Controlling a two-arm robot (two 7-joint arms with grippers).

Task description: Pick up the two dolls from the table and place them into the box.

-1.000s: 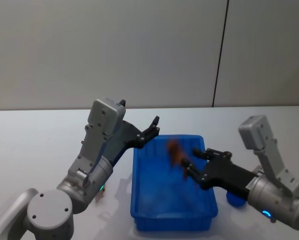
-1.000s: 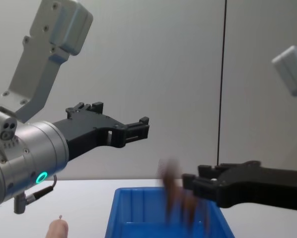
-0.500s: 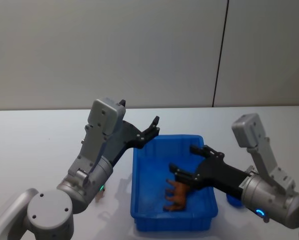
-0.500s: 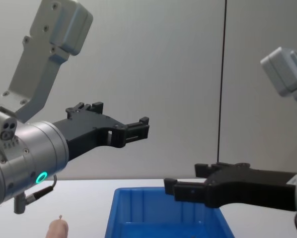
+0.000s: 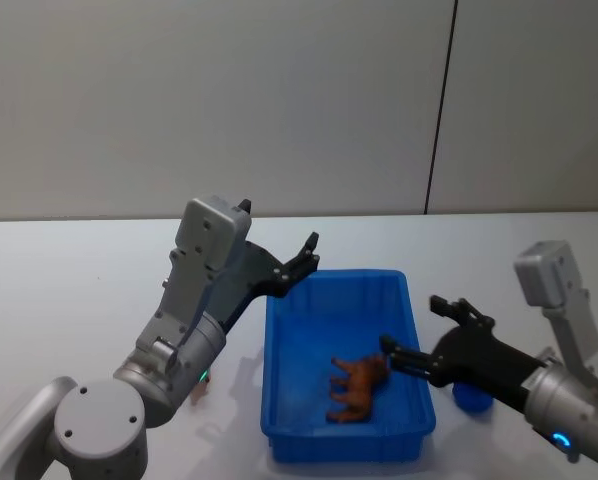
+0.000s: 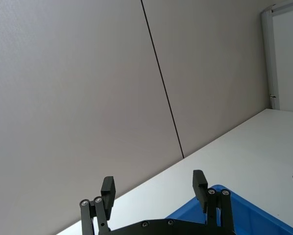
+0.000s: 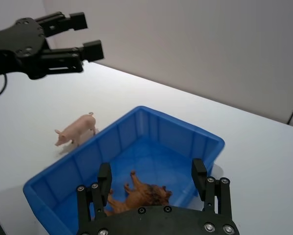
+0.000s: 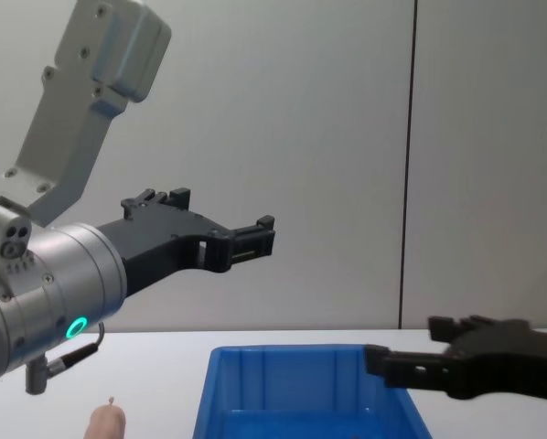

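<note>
The reddish-brown shaggy doll lies on its side on the floor of the blue box, also seen as the brown doll in the box. My right gripper hangs open and empty above the box's right rim, its gripper over the brown doll. The pale pink doll stands on the white table just left of the box, and its back shows in the chest view. My left gripper is held open and empty above the box's far left corner.
A small round blue object lies on the table right of the box, under my right arm. A plain grey wall with a dark vertical seam stands behind the table. The left gripper hangs high above the table.
My right gripper let the brown doll go; it dropped and now lies in the box. The right gripper then pulled back to the right and lower. The left arm stayed still.
</note>
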